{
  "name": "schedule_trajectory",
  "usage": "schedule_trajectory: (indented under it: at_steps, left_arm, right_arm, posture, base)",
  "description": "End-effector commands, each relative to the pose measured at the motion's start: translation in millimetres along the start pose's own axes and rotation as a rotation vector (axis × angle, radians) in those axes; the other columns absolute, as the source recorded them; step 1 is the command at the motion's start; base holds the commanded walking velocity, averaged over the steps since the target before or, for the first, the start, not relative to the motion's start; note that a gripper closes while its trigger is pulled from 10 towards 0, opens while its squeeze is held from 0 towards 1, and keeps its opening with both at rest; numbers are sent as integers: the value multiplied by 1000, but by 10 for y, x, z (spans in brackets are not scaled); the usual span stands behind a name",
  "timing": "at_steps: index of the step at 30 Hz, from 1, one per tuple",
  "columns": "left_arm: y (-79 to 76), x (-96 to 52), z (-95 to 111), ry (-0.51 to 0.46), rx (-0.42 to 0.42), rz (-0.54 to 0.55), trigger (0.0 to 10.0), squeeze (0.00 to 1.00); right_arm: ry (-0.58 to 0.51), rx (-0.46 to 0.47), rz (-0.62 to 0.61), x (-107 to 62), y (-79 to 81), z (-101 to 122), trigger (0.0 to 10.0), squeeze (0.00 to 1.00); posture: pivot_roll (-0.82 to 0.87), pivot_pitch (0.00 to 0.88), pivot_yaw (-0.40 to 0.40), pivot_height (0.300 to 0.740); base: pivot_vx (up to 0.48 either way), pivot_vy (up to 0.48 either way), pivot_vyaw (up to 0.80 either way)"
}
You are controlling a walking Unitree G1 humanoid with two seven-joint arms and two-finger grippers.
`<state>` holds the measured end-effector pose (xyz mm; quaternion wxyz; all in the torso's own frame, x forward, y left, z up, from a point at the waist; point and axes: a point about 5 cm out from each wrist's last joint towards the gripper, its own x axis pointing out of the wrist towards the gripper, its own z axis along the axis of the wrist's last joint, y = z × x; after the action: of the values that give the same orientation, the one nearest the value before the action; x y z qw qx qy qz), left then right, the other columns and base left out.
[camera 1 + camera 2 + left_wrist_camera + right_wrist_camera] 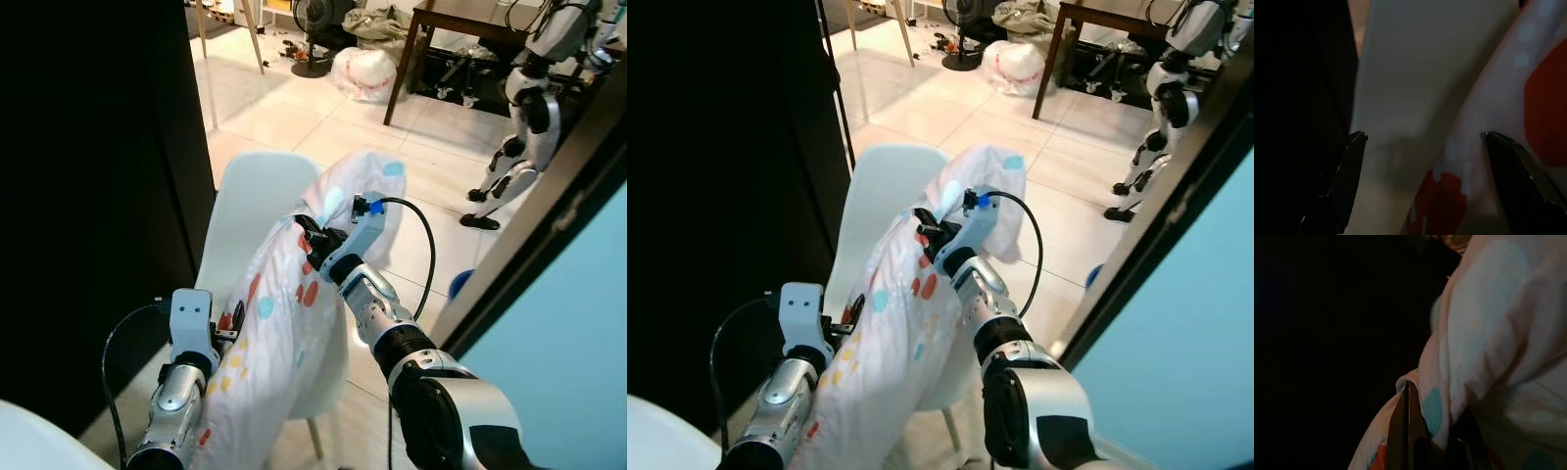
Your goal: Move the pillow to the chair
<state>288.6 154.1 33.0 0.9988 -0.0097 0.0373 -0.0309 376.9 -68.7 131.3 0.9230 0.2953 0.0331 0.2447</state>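
A white pillow (294,323) with red, blue and yellow dots hangs over the seat and back of a white chair (257,191). Its top corner rises above the chair back. My right gripper (312,235) is shut on a fold of the pillow's upper part; in the right wrist view a black finger (1404,428) pinches the dotted fabric (1484,333). Lower down on the left, my left gripper (233,323) is open against the pillow's side. Its two fingertips (1354,147) stand wide apart, with the chair (1415,73) and the pillow (1528,98) ahead of them.
A dark panel (98,196) stands close on the left and a light blue wall (578,323) on the right. On the tiled floor beyond are another humanoid robot (524,108), a dark table (460,20), a white bag (364,73) and a fan (312,39).
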Motion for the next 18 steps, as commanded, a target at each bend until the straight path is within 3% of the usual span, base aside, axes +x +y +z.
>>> schedule_trajectory:
  at_steps: [1,5,9,13,18]
  left_arm:
    - [-51,-21,-87,55,-10,-12,10000,0]
    - [-69,-17,-94,63,-13,-24,10000,0]
    - [-106,-21,-113,76,-34,-43,10000,0]
    - [-110,-16,-107,73,-34,-42,10000,0]
    - [-97,-5,-94,69,-27,-34,10000,0]
  right_arm:
    - [-35,-31,61,113,145,158,10000,0]
    - [31,-49,142,150,260,93,10000,0]
    - [163,-154,423,164,549,-71,10000,0]
    - [165,-179,471,204,647,-42,10000,0]
    - [101,-155,474,338,823,163,10000,0]
  posture:
    - [11,45,-43,740]
    - [12,43,-43,740]
    - [13,37,-43,740]
    - [18,35,-42,740]
    - [20,33,-41,740]
  base:
    - [0,0,0]
    - [0,0,0]
    - [0,0,0]
    - [0,0,0]
    - [0,0,0]
